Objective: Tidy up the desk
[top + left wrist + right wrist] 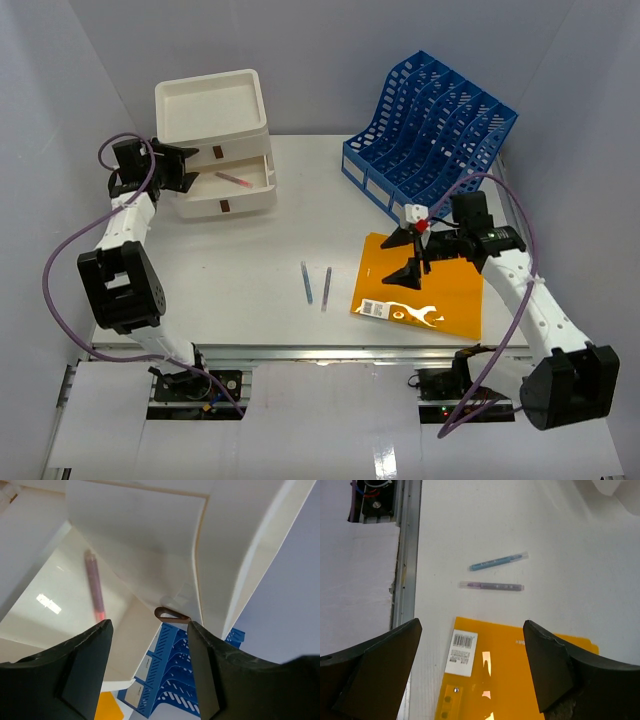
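While the wide white tabletop lay under both arms, from the metal rail at the front to the back wall, it had things scattered on it. An orange folder lay flat on its right side. A blue pen and a purple pen lay side by side near the middle, not touching. At the back stood a white drawer box on the left and a blue file rack on the right. One drawer was pulled out with a pink pen inside. The left end effector was beside that drawer, its fingers apart and holding nothing. The right end effector hung over the folder, wide open and empty too. I think the purple pen was the next thing to tidy. A thin pen is hard to pinch, so the right arm should go low at one edge, slip one finger under, close gently, then lift it toward the open drawer.
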### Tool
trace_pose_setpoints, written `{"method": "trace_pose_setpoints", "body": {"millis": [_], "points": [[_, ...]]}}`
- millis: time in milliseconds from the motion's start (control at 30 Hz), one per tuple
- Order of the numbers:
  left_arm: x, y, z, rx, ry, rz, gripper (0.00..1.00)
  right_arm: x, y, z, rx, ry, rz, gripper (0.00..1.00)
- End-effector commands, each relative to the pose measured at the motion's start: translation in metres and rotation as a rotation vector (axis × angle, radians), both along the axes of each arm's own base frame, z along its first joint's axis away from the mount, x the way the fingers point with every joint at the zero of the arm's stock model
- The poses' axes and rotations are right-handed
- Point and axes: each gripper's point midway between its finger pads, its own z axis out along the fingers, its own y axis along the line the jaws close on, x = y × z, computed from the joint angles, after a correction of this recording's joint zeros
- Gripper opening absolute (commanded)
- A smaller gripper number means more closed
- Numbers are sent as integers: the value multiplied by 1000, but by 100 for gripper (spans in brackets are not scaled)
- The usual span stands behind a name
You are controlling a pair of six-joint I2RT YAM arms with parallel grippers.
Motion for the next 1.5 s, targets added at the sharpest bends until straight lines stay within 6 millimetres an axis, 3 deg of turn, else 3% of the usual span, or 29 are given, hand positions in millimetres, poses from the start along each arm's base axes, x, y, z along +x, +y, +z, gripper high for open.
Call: {"method": "trace_pose_setpoints", "body": {"millis": [0, 67, 133, 300, 367, 467, 567, 600, 633, 800, 1067, 1233, 1467], "points": [[-8, -7, 64, 76, -174, -58, 72, -10, 27, 0, -61, -278, 291, 94], [-19, -14, 82, 123, -238, -103, 73, -27, 36, -13, -119, -421, 500, 97], [-38, -24, 107, 181, -324, -155, 73, -32, 45, -30, -169, -504, 649, 98], [-79, -51, 121, 335, -450, -355, 77, -31, 69, -79, -368, -585, 903, 95], [-101, -63, 115, 381, -462, -445, 97, -29, 80, -95, -412, -580, 960, 92], [-140, -69, 112, 508, -497, -481, 98, -19, 99, -104, -443, -590, 983, 88], [-173, -71, 79, 571, -452, -485, 98, -5, 110, -127, -494, -533, 978, 84], [-187, -73, 76, 598, -463, -483, 98, 0, 114, -132, -506, -520, 974, 82], [-189, -73, 63, 596, -437, -494, 98, 4, 118, -135, -514, -513, 970, 81], [-228, -81, 35, 625, -414, -513, 98, 22, 132, -158, -574, -494, 974, 75], [-253, -91, 35, 602, -432, -519, 98, 35, 134, -191, -680, -480, 990, 60], [-257, -92, 19, 563, -399, -515, 98, 38, 125, -200, -727, -487, 1007, 42], [-262, -95, 7, 530, -372, -512, 98, 28, 103, -214, -771, -480, 1060, 29]]}}
